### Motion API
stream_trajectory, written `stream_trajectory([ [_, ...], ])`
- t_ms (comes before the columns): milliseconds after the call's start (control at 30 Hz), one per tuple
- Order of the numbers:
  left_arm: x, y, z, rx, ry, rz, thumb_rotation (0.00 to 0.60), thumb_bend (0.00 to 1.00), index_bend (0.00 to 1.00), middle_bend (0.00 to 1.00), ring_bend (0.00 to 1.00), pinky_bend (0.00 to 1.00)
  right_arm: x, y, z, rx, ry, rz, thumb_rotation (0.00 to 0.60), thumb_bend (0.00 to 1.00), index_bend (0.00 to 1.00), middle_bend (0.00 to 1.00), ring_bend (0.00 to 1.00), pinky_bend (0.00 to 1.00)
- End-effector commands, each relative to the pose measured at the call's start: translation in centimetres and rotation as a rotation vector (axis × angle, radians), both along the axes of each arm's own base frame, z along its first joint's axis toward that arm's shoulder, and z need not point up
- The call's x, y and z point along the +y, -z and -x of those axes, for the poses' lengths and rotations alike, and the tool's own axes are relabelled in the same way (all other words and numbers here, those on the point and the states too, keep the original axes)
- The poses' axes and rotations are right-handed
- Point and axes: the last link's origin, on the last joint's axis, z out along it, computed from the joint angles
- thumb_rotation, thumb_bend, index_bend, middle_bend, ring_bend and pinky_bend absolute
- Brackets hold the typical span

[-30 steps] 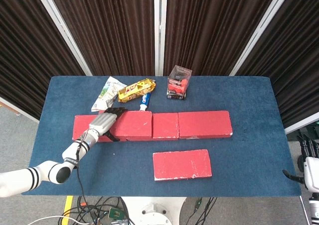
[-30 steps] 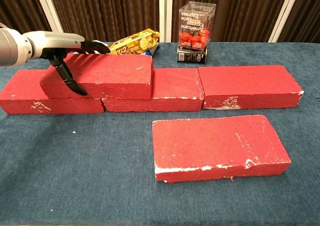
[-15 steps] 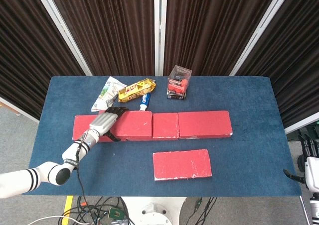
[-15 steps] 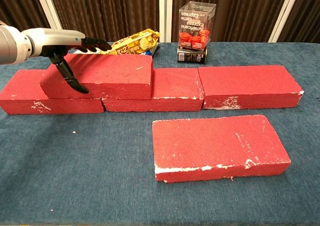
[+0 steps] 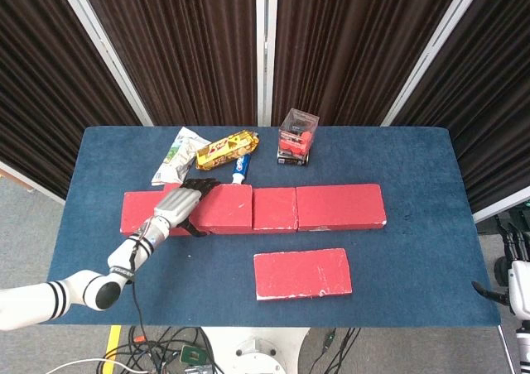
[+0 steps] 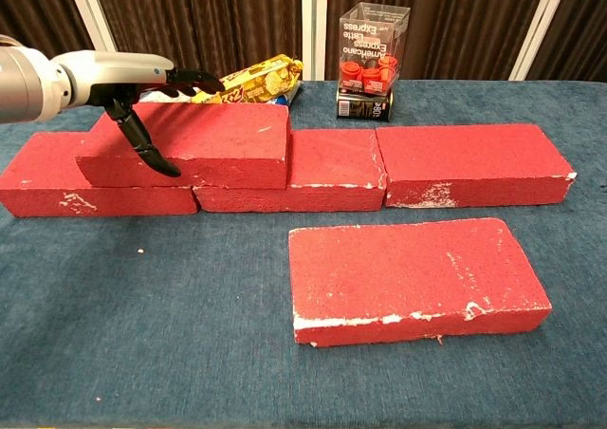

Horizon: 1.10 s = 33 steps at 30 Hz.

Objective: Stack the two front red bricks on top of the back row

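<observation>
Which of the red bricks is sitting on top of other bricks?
The left brick under the left hand. It rests on the back row, while the front brick lies alone on the table.

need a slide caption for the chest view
Left hand is open over a red brick stacked on the back row, while a second red brick lies in front on the blue tablecloth.

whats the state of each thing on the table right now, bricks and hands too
stacked brick: lying on the back row's left end, under the open left hand
left hand: open over the stacked brick
back row: flat on the table, end to end
front brick: flat on the table, untouched
clear box: upright, behind the row
snack bag: lying flat
right hand: at the table's edge, off the bricks
</observation>
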Motion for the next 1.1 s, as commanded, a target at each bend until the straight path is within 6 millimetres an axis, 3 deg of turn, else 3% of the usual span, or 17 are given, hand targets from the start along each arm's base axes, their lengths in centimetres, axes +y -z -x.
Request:
stream_trajectory([
  [33,0.0,0.2,-0.4,-0.008,0.004,0.002,0.6,0.06,0.0,0.0,0.0,0.0,0.0,0.0,0.0,-0.001,0.0,0.0,0.6,0.0,0.0,0.0,0.0,0.0],
  [767,0.3,3.5,-4.7,-0.067,0.029,-0.036,0.6,0.06,0.0,0.0,0.0,0.0,0.0,0.0,0.8,-0.016,0.019,-0.002,0.6,0.0,0.0,0.0,0.0,0.0],
  [1100,0.5,3.8,-5.2,-0.064,0.017,-0.042,0.6,0.06,0.0,0.0,0.0,0.0,0.0,-0.2,0.9,-0.019,0.019,0.005,0.6,0.0,0.0,0.0,0.0,0.0],
])
